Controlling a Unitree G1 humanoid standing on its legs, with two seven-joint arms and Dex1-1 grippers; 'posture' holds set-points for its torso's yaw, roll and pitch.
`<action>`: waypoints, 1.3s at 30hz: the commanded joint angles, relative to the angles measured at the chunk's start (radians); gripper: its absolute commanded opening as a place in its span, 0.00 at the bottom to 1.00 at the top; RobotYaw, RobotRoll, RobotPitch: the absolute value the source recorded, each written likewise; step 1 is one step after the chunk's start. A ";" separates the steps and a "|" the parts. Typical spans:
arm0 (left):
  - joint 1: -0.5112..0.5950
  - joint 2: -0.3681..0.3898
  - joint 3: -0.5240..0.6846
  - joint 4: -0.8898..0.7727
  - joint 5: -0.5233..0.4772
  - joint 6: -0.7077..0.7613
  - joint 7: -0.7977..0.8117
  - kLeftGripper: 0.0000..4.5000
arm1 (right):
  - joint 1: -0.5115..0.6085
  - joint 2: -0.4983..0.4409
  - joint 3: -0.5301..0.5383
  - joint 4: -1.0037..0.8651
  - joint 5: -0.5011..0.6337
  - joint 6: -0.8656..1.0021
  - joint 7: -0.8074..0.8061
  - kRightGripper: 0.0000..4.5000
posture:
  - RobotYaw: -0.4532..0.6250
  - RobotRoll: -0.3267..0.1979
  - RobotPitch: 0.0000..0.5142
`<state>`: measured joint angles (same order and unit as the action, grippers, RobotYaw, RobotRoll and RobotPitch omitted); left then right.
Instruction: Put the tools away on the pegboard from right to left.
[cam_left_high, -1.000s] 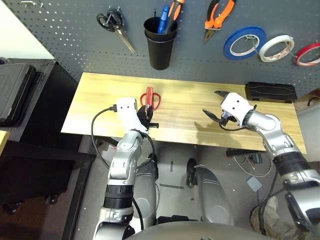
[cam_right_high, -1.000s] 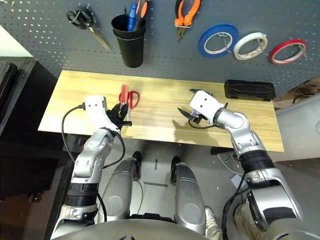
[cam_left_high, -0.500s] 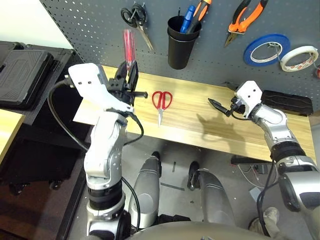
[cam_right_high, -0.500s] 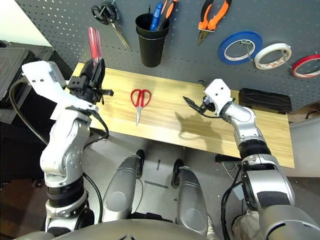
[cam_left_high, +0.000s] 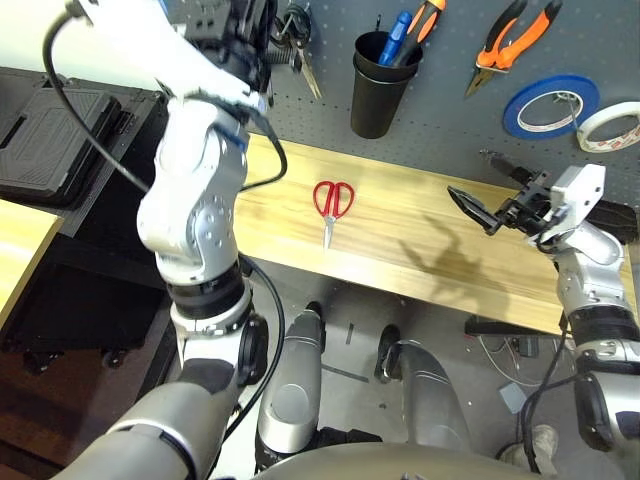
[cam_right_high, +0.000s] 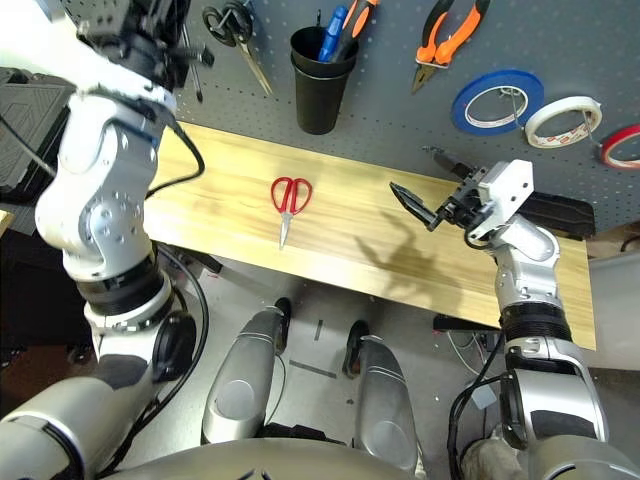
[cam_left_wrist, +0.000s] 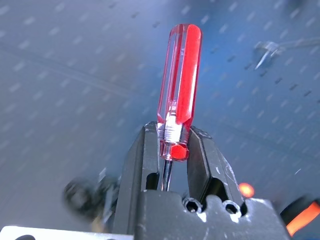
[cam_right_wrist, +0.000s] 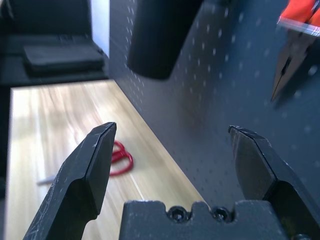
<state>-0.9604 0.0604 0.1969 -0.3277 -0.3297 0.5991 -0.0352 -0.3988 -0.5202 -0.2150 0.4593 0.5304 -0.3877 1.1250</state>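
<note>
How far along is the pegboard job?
Up already: pliers, red tape on the pegboard. In hand: red screwdriver, clamped in the left gripper, raised before the board. Left: hanging it, then the red scissors, lying on the table. Right gripper open, empty.

Black cup (cam_right_high: 320, 90) juts out from the pegboard (cam_right_high: 390, 120).

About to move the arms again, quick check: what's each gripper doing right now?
Left gripper: closed on the clear-and-red-handled screwdriver.
Right gripper: open, nothing between its fingers.
</note>
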 joint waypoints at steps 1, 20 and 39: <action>-0.041 -0.016 -0.003 0.060 -0.026 -0.064 -0.013 0.18 | 0.040 -0.014 -0.032 -0.093 0.059 0.069 0.028 1.00 | 0.66 0.62 0.54; -0.244 -0.133 -0.017 0.503 -0.032 -0.421 -0.037 0.18 | 0.051 -0.016 -0.081 -0.269 0.118 0.221 -0.029 1.00 | 0.60 0.62 0.53; -0.295 -0.161 -0.015 0.878 0.010 -0.677 -0.081 0.18 | -0.080 -0.084 -0.126 -0.203 0.086 0.244 -0.030 1.00 | 0.55 0.62 0.55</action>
<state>-1.2426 -0.0936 0.1970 0.5235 -0.3369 -0.0451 -0.1008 -0.4847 -0.6000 -0.3263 0.2502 0.6239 -0.1309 1.0977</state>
